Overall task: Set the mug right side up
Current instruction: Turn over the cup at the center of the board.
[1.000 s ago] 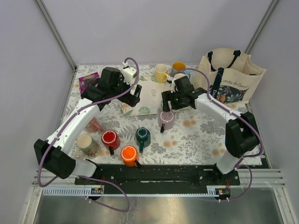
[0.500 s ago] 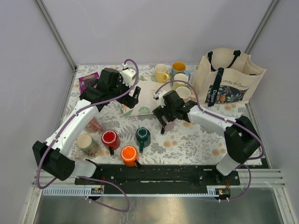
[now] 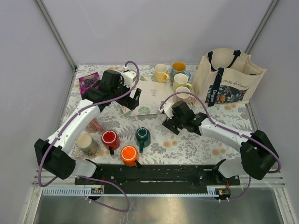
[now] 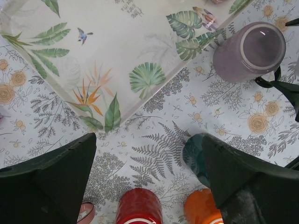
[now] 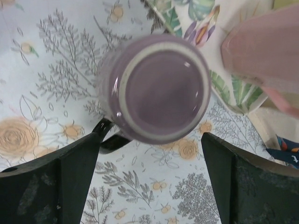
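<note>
Top view: the mug (image 3: 96,125) sits near the worktop's (image 3: 205,140) middle, under the right arm, near the tray.

Left wrist: the left claw (image 4: 148,144) is apart and empty.

Right wrist: the right claw (image 5: 149,149) is apart, straddling an upturned mauve mug (image 5: 156,88).

The top view looks steeply down from above and behind the near edge of the table (image 3: 205,140), far enough back to take in all of it. The left wrist camera faces straight down from middling height over a tray (image 4: 93,51) corner, the mauve mug (image 4: 250,51) and the red mug (image 4: 138,207). The right wrist camera also faces down, very close over the same mauve mug, with the tray corner at its upper edge. All three views share the tray.
</note>
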